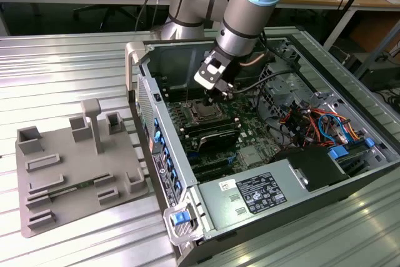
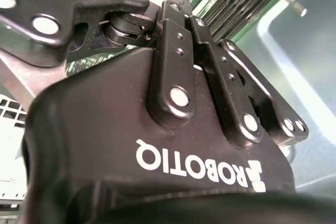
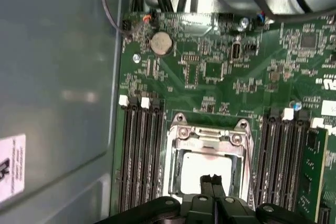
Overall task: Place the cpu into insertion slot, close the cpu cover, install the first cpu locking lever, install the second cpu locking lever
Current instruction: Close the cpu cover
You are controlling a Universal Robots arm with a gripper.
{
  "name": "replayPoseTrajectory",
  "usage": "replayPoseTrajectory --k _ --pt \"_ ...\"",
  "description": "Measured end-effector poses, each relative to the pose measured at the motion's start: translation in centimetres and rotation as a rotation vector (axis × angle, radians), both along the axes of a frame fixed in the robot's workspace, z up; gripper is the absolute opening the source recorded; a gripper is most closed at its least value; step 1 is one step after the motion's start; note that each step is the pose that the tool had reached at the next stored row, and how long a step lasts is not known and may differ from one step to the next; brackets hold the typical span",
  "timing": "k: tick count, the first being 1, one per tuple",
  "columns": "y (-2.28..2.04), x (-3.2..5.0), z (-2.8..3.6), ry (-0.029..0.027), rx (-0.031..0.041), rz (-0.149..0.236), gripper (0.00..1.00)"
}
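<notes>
Sitting in the insertion slot (image 1: pixel 202 112) on the green board (image 3: pixel 210 72), the cpu (image 3: pixel 197 169) shows its silver face through the cpu cover (image 3: pixel 207 139) – the end effector (image 3: pixel 212 181), fingertips pinched together, poised right over it – inside the open computer case (image 1: pixel 164 154) on the table (image 1: pixel 62 60).

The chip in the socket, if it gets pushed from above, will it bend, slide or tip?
Probably stiff: the chip shows a flat metal face. It likely won't slide or tip, lying flat with the metal frame around it. Its smooth face may be slippery under the closed tool.
</notes>
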State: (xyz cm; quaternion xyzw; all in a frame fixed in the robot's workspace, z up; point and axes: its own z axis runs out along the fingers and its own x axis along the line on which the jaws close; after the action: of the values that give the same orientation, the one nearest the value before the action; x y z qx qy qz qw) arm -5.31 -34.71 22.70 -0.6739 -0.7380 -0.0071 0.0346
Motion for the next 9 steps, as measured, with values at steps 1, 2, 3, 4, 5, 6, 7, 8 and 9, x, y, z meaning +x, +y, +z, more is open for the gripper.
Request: replayPoseTrajectory --k 1,2,3,4,5,6,7,8,9 --pt "0.00 -0.33 -0.19 -0.0004 0.0000 0.000 0.11" --pt "0.00 -0.52 -0.37 -0.0005 -0.0002 0.000 0.11" --pt "0.00 -0.63 -0.57 -0.0007 -0.0002 0.000 0.11" --pt "0.00 -0.73 -0.86 -0.0007 0.0000 0.000 0.11" --pt "0.00 -0.81 -1.16 -0.0006 0.0000 0.000 0.11" --pt "0.00 -0.85 -1.31 -0.0006 -0.0001 0.000 0.11" --pt "0.00 -0.87 -1.40 -0.0006 0.0000 0.000 0.11" --pt "0.00 -0.90 -1.49 -0.0006 0.0000 0.000 0.11" --pt "0.00 -0.92 -1.56 -0.0006 -0.0001 0.000 0.11"
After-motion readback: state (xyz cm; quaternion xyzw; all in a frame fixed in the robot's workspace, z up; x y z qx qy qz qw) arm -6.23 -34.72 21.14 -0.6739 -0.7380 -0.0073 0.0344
